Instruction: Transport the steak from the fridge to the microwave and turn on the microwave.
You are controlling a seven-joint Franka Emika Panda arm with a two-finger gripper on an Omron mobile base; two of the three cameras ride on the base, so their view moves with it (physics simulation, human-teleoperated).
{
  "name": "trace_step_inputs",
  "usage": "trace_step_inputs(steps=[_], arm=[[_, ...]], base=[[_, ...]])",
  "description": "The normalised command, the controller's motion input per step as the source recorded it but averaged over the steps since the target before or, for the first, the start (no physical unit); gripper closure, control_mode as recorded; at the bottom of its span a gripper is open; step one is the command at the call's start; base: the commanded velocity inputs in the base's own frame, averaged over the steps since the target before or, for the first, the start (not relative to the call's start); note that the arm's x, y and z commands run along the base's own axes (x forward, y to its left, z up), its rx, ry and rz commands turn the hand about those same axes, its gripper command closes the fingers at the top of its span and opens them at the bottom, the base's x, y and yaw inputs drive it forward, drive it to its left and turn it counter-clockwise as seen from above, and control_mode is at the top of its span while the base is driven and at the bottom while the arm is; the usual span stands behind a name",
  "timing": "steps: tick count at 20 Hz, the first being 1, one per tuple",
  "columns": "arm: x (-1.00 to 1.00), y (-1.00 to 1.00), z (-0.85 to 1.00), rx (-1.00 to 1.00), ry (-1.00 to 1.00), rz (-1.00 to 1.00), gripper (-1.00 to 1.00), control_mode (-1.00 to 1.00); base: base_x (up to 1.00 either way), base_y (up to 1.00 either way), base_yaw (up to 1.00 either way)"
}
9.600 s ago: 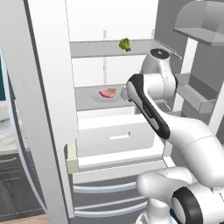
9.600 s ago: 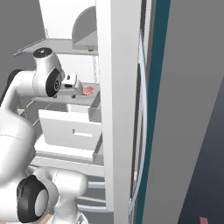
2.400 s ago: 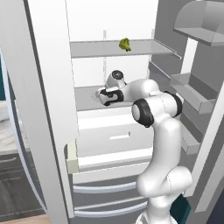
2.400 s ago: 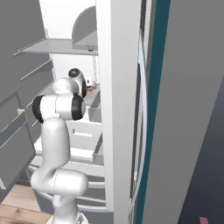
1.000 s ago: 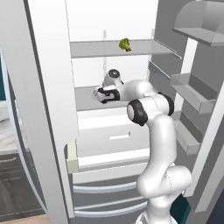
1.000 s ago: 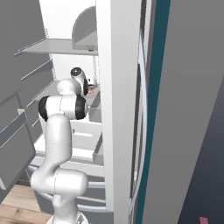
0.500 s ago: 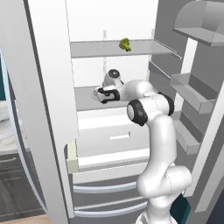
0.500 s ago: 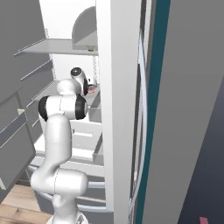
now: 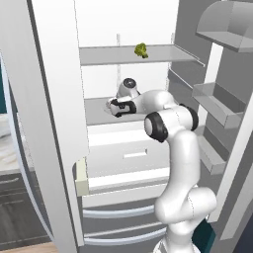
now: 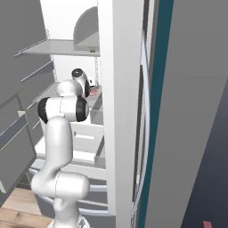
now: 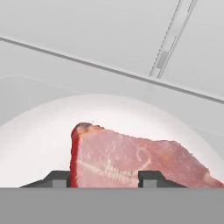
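Note:
The steak [image 11: 131, 162], a pink-red marbled slab, lies on a white plate [image 11: 35, 140] on the middle shelf of the fridge [image 9: 54, 74]. My gripper [image 11: 104, 178] is low over the plate with its two fingertips [image 11: 59, 179] astride the steak's left part. The jaws are partly drawn in with a gap still between them. From the left base the hand [image 9: 121, 105] reaches into the shelf and covers the steak. From the right base a red sliver of steak [image 10: 93, 92] peeks past the hand. The microwave is out of view.
A small green vegetable [image 9: 141, 50] sits on the upper shelf. Below the steak's shelf is a white drawer [image 9: 128, 153]. Door bins [image 9: 217, 106] line the open door on the right. The shelf above leaves little headroom over the hand.
The fingers have drawn closer together around the steak. The arm and hand have stayed where they were on the shelf.

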Motion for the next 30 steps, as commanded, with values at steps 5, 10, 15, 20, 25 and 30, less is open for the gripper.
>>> trace_step_inputs(steps=[5,10,15,20,25,30], arm=[[-0.21,-0.08,-0.09,0.05,-0.08,0.0,1.0,-1.0],[-0.27,0.0,0.05,0.04,-0.18,0.02,1.0,-1.0],[-0.27,0.0,0.08,0.02,-0.18,0.07,1.0,-1.0],[-0.14,0.0,0.14,0.0,-0.08,0.04,1.0,-1.0],[-0.12,0.01,0.33,0.0,0.0,0.01,1.0,-1.0],[-0.18,0.0,0.35,0.0,0.01,0.0,1.0,-1.0]], base=[[0.0,0.0,0.0],[0.0,0.0,0.0],[0.0,0.0,0.0],[0.0,0.0,0.0],[0.0,0.0,0.0],[0.0,0.0,0.0]])
